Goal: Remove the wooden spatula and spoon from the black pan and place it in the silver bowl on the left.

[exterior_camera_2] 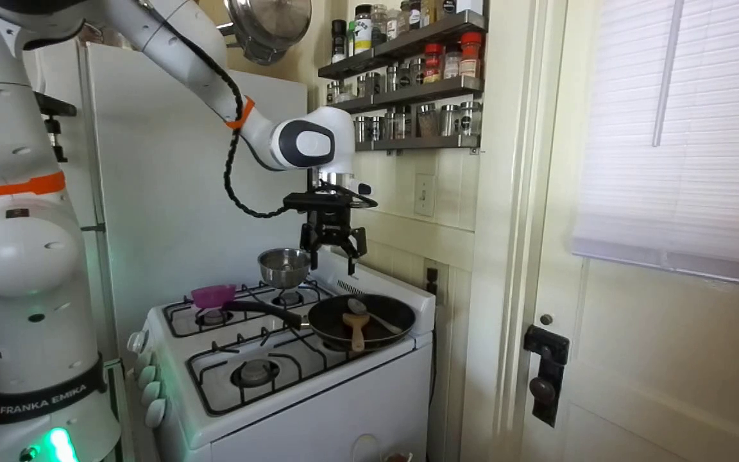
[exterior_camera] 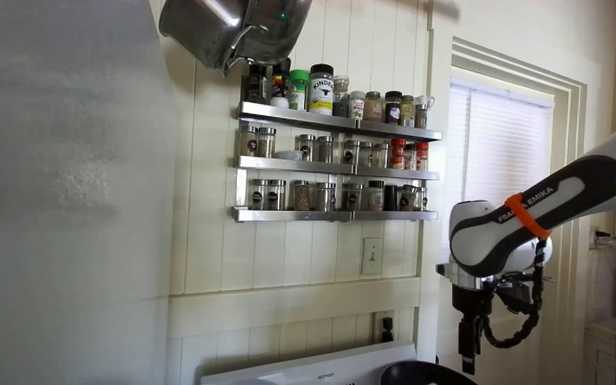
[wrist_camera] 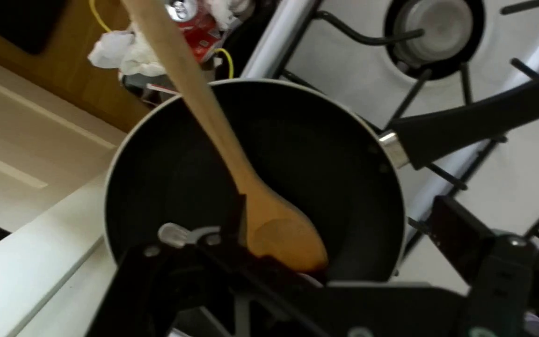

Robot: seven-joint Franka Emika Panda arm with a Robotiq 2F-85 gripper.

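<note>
Black pan (exterior_camera: 412,372), cut off in an exterior view, sat beneath the end effector (exterior_camera_2: 333,266), jaws spread. Inside lay the wooden spatula (wrist_camera: 236,159) (its handle passed the rim, cut off in the wrist view) and the spoon (exterior_camera_2: 364,311), partly hidden there.

The pan (wrist_camera: 316,154) and claw (exterior_camera_2: 333,264) are black, the wooden utensil (wrist_camera: 218,126) tan, the metal bowl (exterior_camera_2: 283,278) silver.
</note>
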